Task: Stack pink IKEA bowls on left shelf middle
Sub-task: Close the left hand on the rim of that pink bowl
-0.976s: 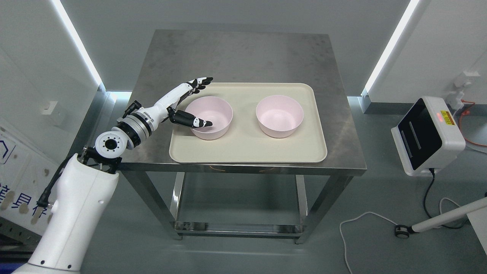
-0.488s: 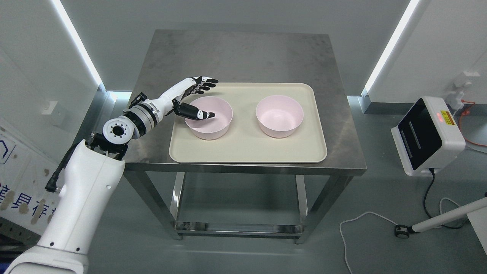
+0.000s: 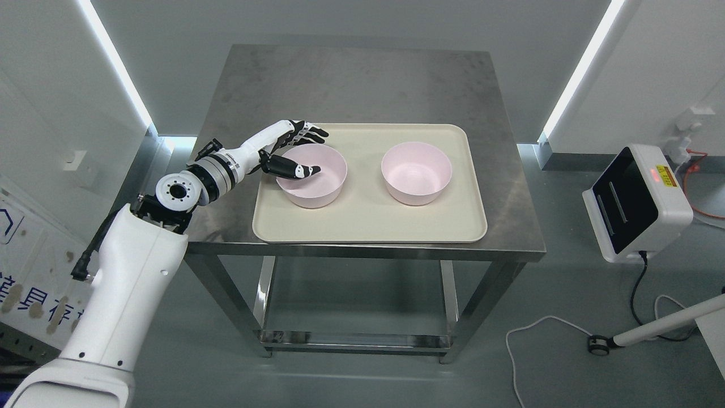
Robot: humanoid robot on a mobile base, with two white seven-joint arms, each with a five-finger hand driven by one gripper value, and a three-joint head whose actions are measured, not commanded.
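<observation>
Two pink bowls stand upright on a beige tray (image 3: 368, 224) on a steel table (image 3: 351, 79). The left bowl (image 3: 323, 184) is at the tray's left side and the right bowl (image 3: 416, 173) is at its right, a gap between them. My left hand (image 3: 317, 152) straddles the left bowl's far-left rim. Its thumb reaches inside the bowl and its fingers (image 3: 308, 133) curve round the outside of the far-left rim. The hand is open and the bowl rests on the tray. The right arm does not show.
A white box-shaped device (image 3: 634, 201) with a dark screen stands on the floor to the right, with cables (image 3: 527, 340) trailing near it. The table has a lower rail (image 3: 351, 340). Walls with light strips close in on both sides.
My left hand has moved in and lowered onto the left bowl's rim, the thumb going deeper inside and the fingers curling closer round the outside. Both bowls have stayed put.
</observation>
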